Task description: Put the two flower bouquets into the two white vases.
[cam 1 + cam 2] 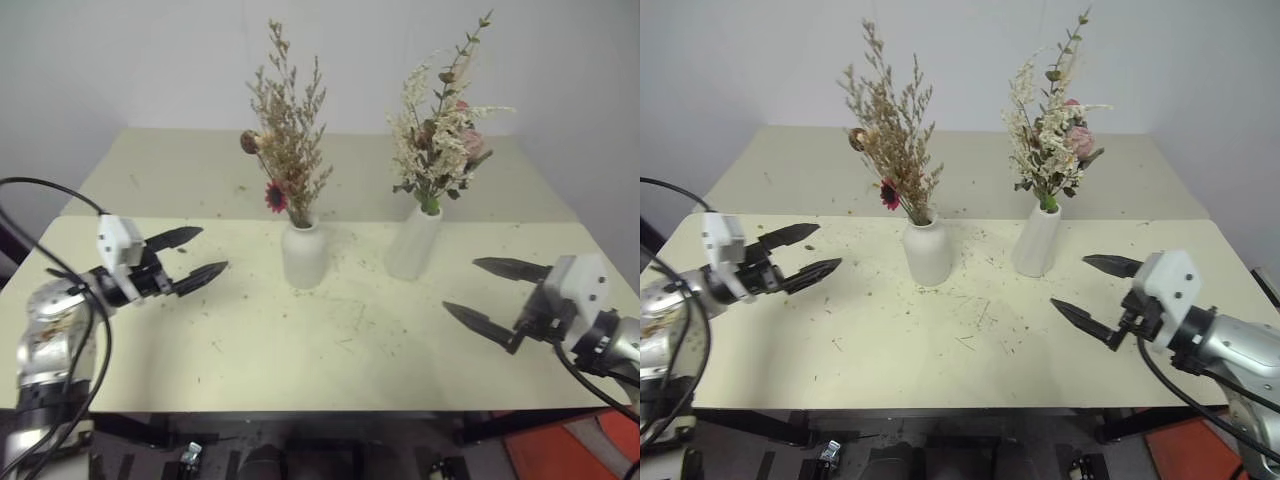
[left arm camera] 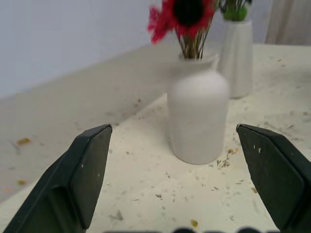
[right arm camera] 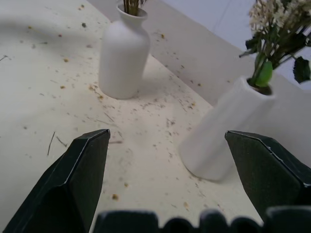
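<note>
The thin brown bouquet with a red flower stands upright in the squat round-shouldered white vase at the table's middle. Just to its right, the fuller cream-white bouquet with green leaves stands in the taller tapered white vase. My left gripper hovers open and empty to the left of the squat vase, well apart from it. Over on the right, clear of the taller vase, my right gripper is open too, with nothing between its fingers. Both vases show in the wrist views, squat vase and tapered vase.
The cream table is strewn with small dried flower bits around the vases. A second table surface stretches behind to a white wall. An orange object lies on the floor below the table's right front corner.
</note>
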### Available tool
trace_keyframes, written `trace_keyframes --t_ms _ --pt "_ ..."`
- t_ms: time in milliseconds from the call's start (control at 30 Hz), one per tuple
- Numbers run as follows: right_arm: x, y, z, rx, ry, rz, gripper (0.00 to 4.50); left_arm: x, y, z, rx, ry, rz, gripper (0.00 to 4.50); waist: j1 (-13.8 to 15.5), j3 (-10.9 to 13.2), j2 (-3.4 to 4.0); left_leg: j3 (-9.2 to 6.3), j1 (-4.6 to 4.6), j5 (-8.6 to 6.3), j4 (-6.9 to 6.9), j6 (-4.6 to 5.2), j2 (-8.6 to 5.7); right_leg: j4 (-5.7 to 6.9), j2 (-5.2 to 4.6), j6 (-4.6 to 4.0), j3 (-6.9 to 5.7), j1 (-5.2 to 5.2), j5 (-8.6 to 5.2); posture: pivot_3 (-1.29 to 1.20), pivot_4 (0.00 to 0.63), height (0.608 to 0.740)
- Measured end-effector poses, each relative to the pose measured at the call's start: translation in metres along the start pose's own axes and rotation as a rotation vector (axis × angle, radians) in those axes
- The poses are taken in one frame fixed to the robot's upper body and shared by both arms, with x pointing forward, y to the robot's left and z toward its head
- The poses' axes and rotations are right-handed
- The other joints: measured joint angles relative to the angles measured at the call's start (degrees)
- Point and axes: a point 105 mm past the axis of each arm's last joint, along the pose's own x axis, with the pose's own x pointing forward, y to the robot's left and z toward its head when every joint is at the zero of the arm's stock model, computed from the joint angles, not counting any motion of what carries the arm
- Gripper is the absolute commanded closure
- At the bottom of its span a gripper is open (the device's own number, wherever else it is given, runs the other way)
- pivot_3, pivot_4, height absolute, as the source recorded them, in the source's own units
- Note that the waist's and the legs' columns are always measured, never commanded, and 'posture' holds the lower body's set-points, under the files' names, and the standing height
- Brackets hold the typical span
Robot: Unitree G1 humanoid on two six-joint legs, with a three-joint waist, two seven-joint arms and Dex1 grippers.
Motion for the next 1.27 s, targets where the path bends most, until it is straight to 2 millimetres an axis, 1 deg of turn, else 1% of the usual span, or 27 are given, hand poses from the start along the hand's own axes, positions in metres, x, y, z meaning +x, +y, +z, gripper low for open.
trace_keyframes --t_ms 67,167,233,333,400,467,600,667,833,1033,1267 --pt "-0.011 -0.009 -0.003 -0.006 0.026 -0.011 0.00 -0.006 -0.004 0.012 0.046 0.004 -0.001 0.04 0.3 0.0 0.03 0.05 0.14 0.00 -0.01 0.00 -0.01 0.00 0.00 -0.02 0.03 0.09 -0.02 0.00 0.150 0.740" --pt "-0.028 -0.024 -0.007 -0.018 0.061 -0.015 0.00 -0.012 -0.009 0.019 0.047 0.000 0.024 0.04 0.2 0.0 0.04 0.11 0.21 0.00 -0.04 0.00 0.04 0.03 0.05 -0.07 0.06 0.10 -0.08 0.00 0.150 0.740" --pt "-0.036 -0.031 -0.007 -0.027 0.078 -0.009 0.00 -0.017 -0.012 0.026 0.044 -0.014 0.040 0.04 0.0 0.0 0.04 0.12 0.23 0.00 -0.07 0.00 0.06 0.03 0.07 -0.08 0.07 0.09 -0.08 0.00 0.150 0.740" --pt "-0.046 -0.046 -0.008 -0.035 0.118 -0.021 0.00 -0.021 -0.015 0.038 0.075 -0.006 0.046 0.04 -0.4 0.0 0.04 0.16 0.23 0.00 -0.06 0.00 0.05 0.04 0.07 -0.09 0.11 0.08 -0.09 0.00 0.150 0.740" --pt "-0.049 -0.054 -0.005 -0.048 0.123 -0.031 0.00 -0.021 -0.014 0.045 0.105 0.007 0.045 0.04 -0.5 0.0 0.06 0.17 0.25 0.00 -0.07 0.00 0.05 0.05 0.08 -0.08 0.12 0.08 -0.09 0.00 0.150 0.740" --pt "-0.051 -0.056 -0.007 -0.059 0.146 -0.027 0.00 -0.021 -0.015 0.048 0.119 0.011 0.040 0.04 -0.5 -0.1 0.08 0.17 0.26 0.00 -0.09 0.00 0.05 0.05 0.09 -0.04 0.12 0.07 -0.14 0.00 0.150 0.740" --pt "-0.055 -0.057 -0.012 -0.045 0.170 -0.016 0.00 -0.024 -0.015 0.044 0.094 0.018 0.059 0.04 -0.6 -0.1 0.08 0.22 0.23 0.00 -0.11 0.00 0.04 0.04 0.08 -0.06 0.17 0.03 -0.13 0.00 0.150 0.740" --pt "-0.057 -0.058 -0.010 -0.046 0.172 -0.016 0.00 -0.028 -0.015 0.042 0.084 0.028 0.071 0.04 -0.7 -0.1 0.08 0.22 0.24 0.00 -0.11 0.00 0.05 0.05 0.09 -0.05 0.17 0.03 -0.13 0.00 0.150 0.740" --pt "-0.059 -0.063 -0.008 -0.054 0.190 -0.013 0.00 -0.028 -0.015 0.041 0.083 0.030 0.089 0.04 -0.6 -0.1 0.08 0.25 0.27 0.00 -0.10 0.00 0.04 0.05 0.08 -0.03 0.17 0.05 -0.16 0.00 0.150 0.740" --pt "-0.057 -0.064 -0.006 -0.063 0.187 -0.013 0.00 -0.029 -0.017 0.038 0.095 0.048 0.092 0.04 -0.6 -0.1 0.08 0.25 0.24 -0.01 -0.11 0.00 0.04 0.05 0.08 -0.06 0.17 0.02 -0.14 0.00 0.150 0.740" --pt "-0.055 -0.062 -0.007 -0.061 0.185 0.002 0.00 -0.027 -0.015 0.043 0.109 0.025 0.094 0.04 -0.6 -0.1 0.08 0.25 0.24 -0.01 -0.11 -0.01 0.04 0.05 0.08 -0.06 0.18 0.03 -0.14 0.00 0.150 0.740"
